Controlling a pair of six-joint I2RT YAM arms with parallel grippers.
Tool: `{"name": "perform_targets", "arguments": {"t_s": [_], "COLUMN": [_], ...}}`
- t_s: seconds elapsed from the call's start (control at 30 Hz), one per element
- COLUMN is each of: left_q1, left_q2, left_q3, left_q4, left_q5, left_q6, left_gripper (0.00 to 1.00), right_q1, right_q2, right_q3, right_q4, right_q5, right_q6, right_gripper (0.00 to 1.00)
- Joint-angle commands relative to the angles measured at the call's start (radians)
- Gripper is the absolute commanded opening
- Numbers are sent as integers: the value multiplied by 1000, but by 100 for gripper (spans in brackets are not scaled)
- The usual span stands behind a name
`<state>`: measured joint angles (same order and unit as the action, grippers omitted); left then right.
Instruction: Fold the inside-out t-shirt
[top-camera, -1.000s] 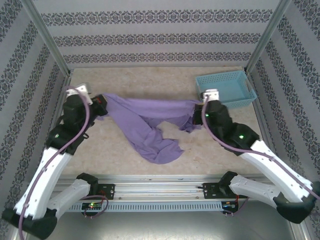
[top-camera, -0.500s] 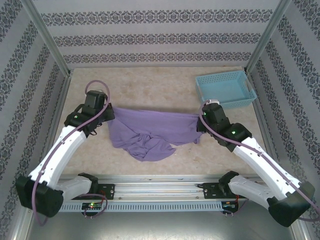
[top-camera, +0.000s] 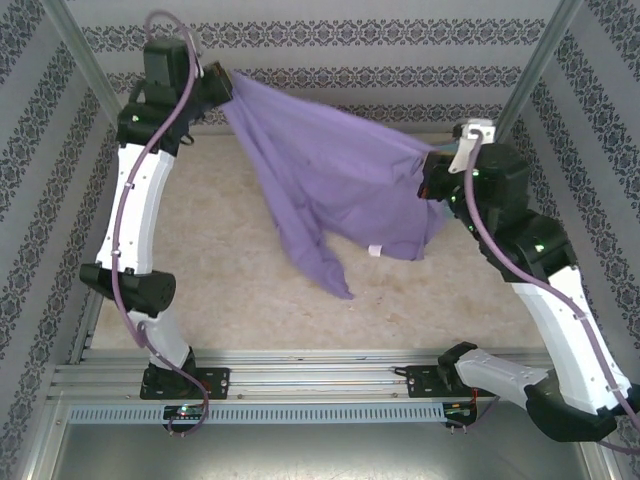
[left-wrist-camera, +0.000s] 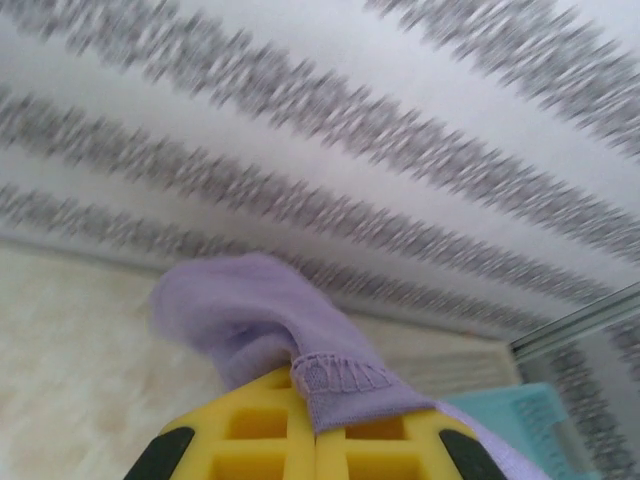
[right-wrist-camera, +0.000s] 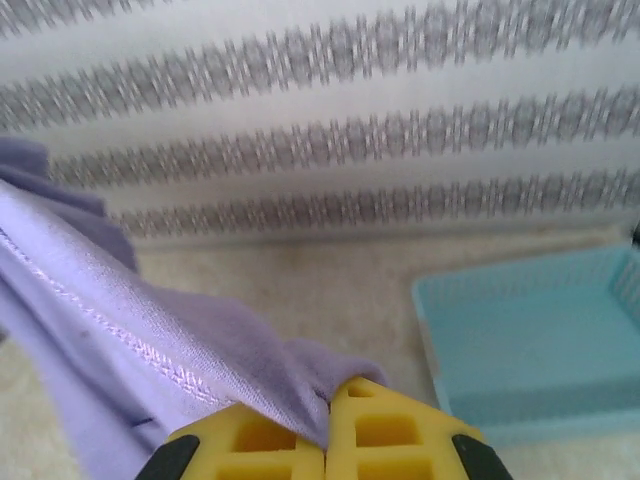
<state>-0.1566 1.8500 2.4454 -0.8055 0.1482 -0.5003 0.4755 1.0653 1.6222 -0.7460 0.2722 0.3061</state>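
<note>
One lavender t-shirt (top-camera: 330, 190) is hanging above the one table (top-camera: 230, 270), and one white tag (top-camera: 374, 250) is showing on it. Two arms are standing at the table's near edge, the left arm (top-camera: 140, 200) and the right arm (top-camera: 540, 260). They are carrying two grippers, the left gripper (left-wrist-camera: 315, 440) and the right gripper (right-wrist-camera: 327, 440), each pinching that shirt. One light blue basket (right-wrist-camera: 540, 340) is sitting by the far edge. Two metal posts are standing at the far corners, the left post (top-camera: 90, 70) and the right post (top-camera: 535, 70).

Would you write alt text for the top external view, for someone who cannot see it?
A purple t-shirt hangs stretched above the table, gripped by the left hand high near the back wall and the right hand lower.
</note>
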Motion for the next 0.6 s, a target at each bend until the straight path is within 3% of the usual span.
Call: {"name": "perform_targets", "arguments": {"t_s": [0.0, 0.1, 0.17, 0.23, 0.43, 0.53, 0.57], "left_q1": [9, 8, 12, 28, 53, 78, 89], "left_q2": [7, -89, -211, -317, -466, -475, -473], "left_q3": [134, -58, -347, -621, -1205, -1394, -1446], "left_q4": [-71, -14, 117, 232, 351, 344, 355], "left_q5": [75, 59, 23, 18, 10, -7, 8], "left_q6": [22, 70, 85, 70, 18, -56, -76], "left_gripper": [0, 0, 0, 2, 18, 27, 30], "right_q1": [20, 157, 307, 396, 533, 605, 619], "right_q2": [-34, -83, -107, -116, 4, 118, 157], "right_q3": [52, -8, -116, -253, -689, -784, -791], "right_q4": [-73, -73, -69, -60, 147, 270, 286], "right_q5": [48, 58, 134, 163, 25, -1, -2], "right_q6": [-44, -42, -32, 19, 246, 290, 296], "right_gripper": [0, 0, 0, 0, 0, 1, 6]}}
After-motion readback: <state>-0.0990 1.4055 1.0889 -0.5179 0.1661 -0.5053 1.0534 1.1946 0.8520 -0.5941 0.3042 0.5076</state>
